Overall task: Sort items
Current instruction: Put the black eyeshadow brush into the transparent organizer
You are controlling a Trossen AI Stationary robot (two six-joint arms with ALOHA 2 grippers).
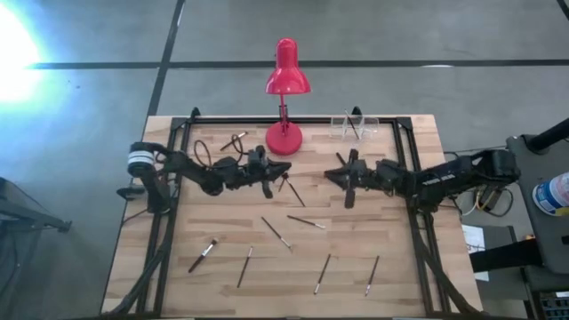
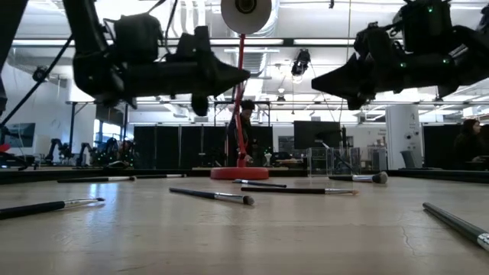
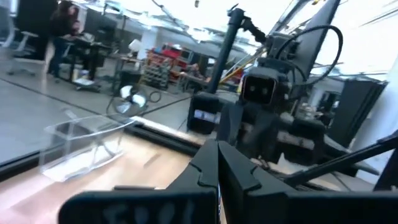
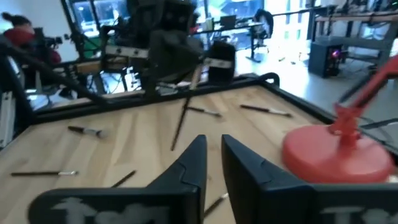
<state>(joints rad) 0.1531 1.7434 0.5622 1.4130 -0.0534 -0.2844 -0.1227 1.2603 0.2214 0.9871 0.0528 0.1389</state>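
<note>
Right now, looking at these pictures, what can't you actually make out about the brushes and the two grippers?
- Left gripper, high view: a brush lies by its tip; touching or apart, too small to tell.
- Clear container, high view: thin items inside, count unreadable.
- Right gripper, right wrist view: small gap between the fingers, nothing in it.
- Low view: nearest brush cut off by the right edge.

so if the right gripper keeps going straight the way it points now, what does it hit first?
Most likely the left gripper. The right gripper points across the table at it, both raised at about the same height in the low view. The red lamp base sits off that line. Depth is uncertain.
</note>
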